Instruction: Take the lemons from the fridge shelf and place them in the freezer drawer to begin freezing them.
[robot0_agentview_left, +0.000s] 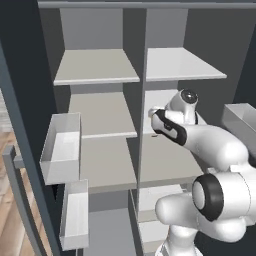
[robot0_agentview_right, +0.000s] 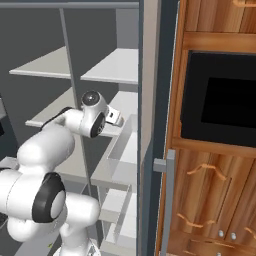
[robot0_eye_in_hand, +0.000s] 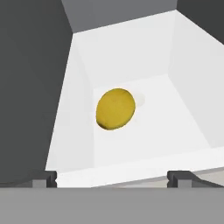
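Observation:
One lemon (robot0_eye_in_hand: 115, 109), yellow and oval, lies on a white shelf floor (robot0_eye_in_hand: 175, 118) with white walls to its sides and back. My gripper (robot0_eye_in_hand: 113, 178) is open. Its two dark fingertips (robot0_eye_in_hand: 43, 177) stand wide apart at the near rim of that shelf, short of the lemon, with nothing between them. From the base views, my arm reaches into the fridge's right compartment at mid height, the hand (robot0_agentview_left: 156, 118) (robot0_agentview_right: 114, 117) just inside it. White drawers are in view low in that compartment.
Grey shelves (robot0_agentview_left: 97, 67) fill both fridge compartments, split by a vertical divider (robot0_agentview_left: 141, 125). White door bins (robot0_agentview_left: 61, 150) (robot0_agentview_left: 75, 215) hang at the left, another bin (robot0_agentview_right: 122, 150) at the right. A wooden cabinet with a dark opening (robot0_agentview_right: 220, 100) stands to the right.

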